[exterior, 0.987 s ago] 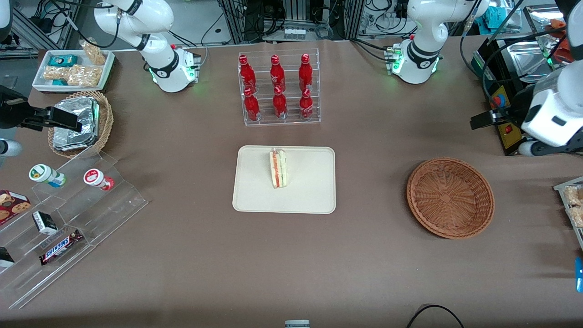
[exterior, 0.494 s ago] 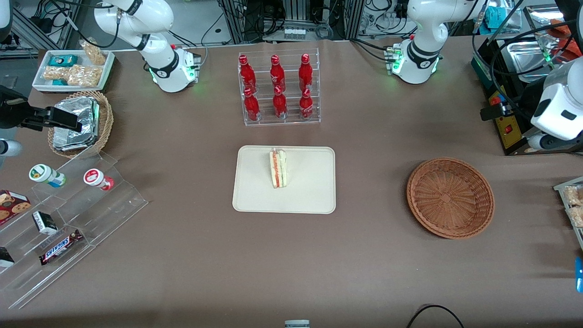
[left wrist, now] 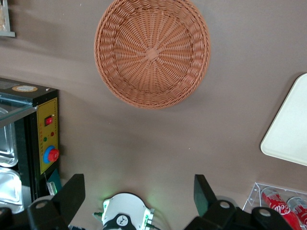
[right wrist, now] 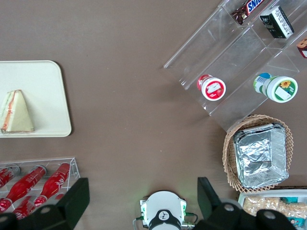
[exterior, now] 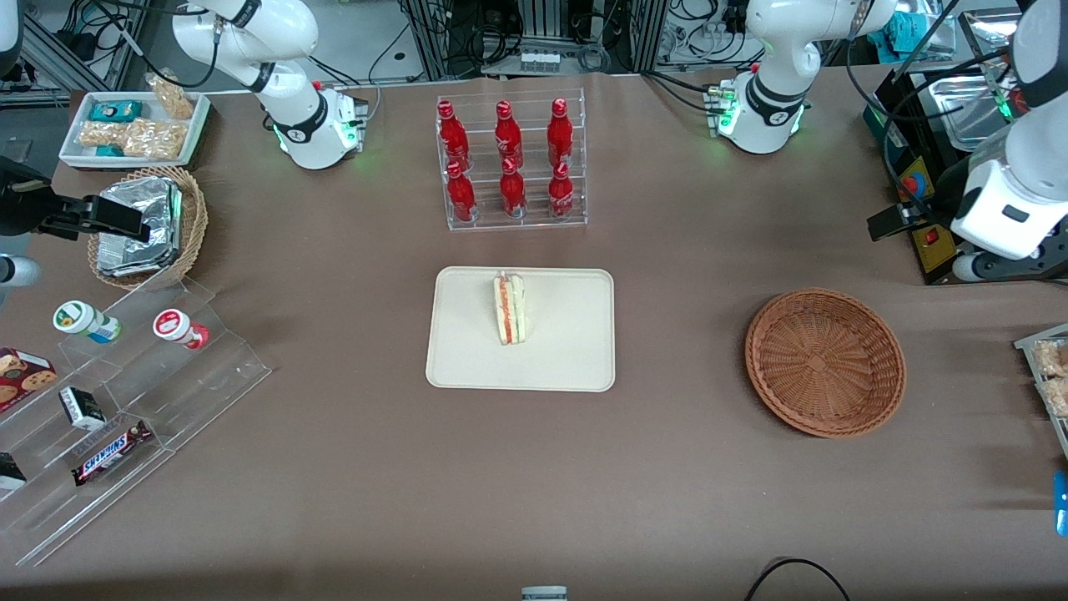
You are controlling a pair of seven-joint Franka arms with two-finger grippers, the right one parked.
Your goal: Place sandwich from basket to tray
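Already the sandwich (exterior: 509,310) lies on the tray (exterior: 567,351), near its middle, and the basket (exterior: 824,361) toward the working arm's end is bare. Farther off and high above the table hangs the gripper (left wrist: 136,194), fingers (left wrist: 73,191) spread wide and holding nothing. Little can go wrong now; only a needless return pass might nudge the sandwich off the tray.

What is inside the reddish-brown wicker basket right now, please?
Nothing: the basket shows only bare weave. The sandwich lies on the tray. The gripper, fingers open, hangs above the table.
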